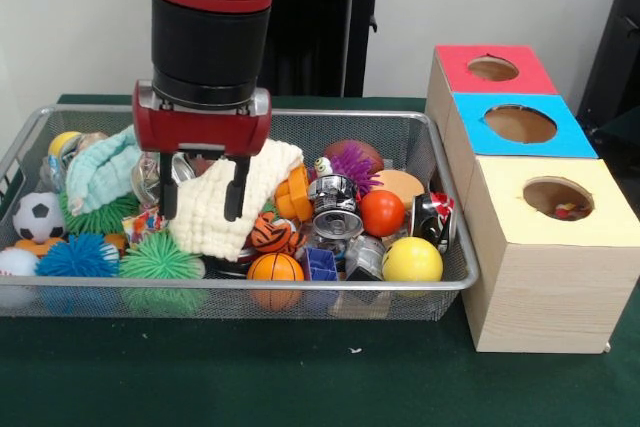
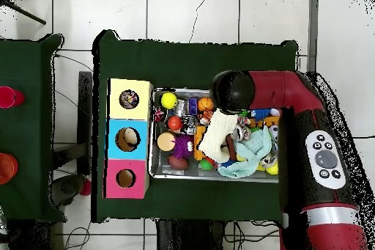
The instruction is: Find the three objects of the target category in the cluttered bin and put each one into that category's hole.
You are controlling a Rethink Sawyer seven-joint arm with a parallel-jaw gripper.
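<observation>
You are looking at the red and black arm [image 1: 210,27] reaching down over the left half of the wire bin [image 1: 440,287], which sits on the green table [image 1: 300,377]. To the right of the bin, touching its corner, stand 3 wooden boxes in a row, each with 1 round hole on top: the yellow-topped box [image 1: 550,247] nearest you, the blue-topped box [image 1: 520,125] behind it, and the red-topped box [image 1: 493,69] farthest back. Something small and brightly coloured lies inside the yellow box's hole.

Your gripper [image 1: 203,215] hangs with its 2 black fingers [image 1: 237,192] spread apart, straddling part of the cream cloth [image 1: 240,202], which is draped over the clutter in the middle of the bin. The front view does not let you judge whether the fingers press on the cloth.

A mint green cloth [image 1: 100,172] lies bunched at the back left. Near the front rim you have a small basketball [image 1: 275,267], a yellow ball [image 1: 411,260], a green spiky ball [image 1: 158,257] and a blue spiky ball [image 1: 75,255]. A red ball [image 1: 381,213] sits just behind the yellow one, beside a silver can [image 1: 335,209]. A soccer ball [image 1: 38,215] rests at the left wall, and a purple spiky ball [image 1: 352,162] lies toward the back.
</observation>
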